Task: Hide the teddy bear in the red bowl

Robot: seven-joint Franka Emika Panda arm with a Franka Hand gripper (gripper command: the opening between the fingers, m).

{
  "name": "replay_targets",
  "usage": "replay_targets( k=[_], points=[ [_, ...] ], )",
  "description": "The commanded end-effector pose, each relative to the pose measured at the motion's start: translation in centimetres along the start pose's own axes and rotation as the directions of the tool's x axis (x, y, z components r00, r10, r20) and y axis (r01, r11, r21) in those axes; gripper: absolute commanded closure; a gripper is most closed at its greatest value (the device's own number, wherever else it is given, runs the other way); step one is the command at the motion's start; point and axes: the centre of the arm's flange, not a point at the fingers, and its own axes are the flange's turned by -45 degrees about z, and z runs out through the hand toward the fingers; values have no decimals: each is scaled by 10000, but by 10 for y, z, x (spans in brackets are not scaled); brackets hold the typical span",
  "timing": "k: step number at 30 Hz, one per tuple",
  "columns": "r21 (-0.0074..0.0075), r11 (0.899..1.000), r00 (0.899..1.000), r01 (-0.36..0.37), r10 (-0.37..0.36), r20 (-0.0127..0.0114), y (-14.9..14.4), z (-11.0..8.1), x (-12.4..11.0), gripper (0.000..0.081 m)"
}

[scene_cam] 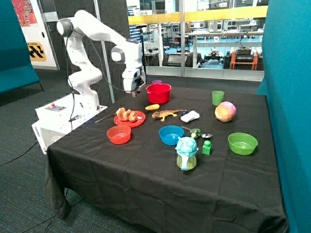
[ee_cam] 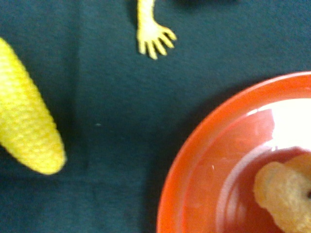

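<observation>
The gripper point(scene_cam: 132, 91), its finger state not discernible, is being held above the table's far side, between the red bowl point(scene_cam: 159, 93) and the plate-borne teddy bear point(scene_cam: 126, 115) lying below it, toward the near edge.

From my station I see grey carpet point(scene_cam: 19, 194), teal partitions point(scene_cam: 286, 73) on 2 sides, and glass panels point(scene_cam: 194, 39) facing a lab with a yellow beam point(scene_cam: 204, 14).
</observation>
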Motion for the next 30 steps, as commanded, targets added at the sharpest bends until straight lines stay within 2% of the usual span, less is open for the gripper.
replay_targets(
  k=[1, 6, 14, 30],
  points=[
    [0, 9997, 9997, -228, 228, 9, 17, 19, -7, 141],
    [0, 10000, 10000, 27, -27, 9, 8, 29, -3, 88],
    [1, 9998, 9998, 217, -217, 9, 3, 39, -6, 78],
    [0, 10000, 10000, 23, -23, 9, 23, 39, -14, 12]
  ],
)
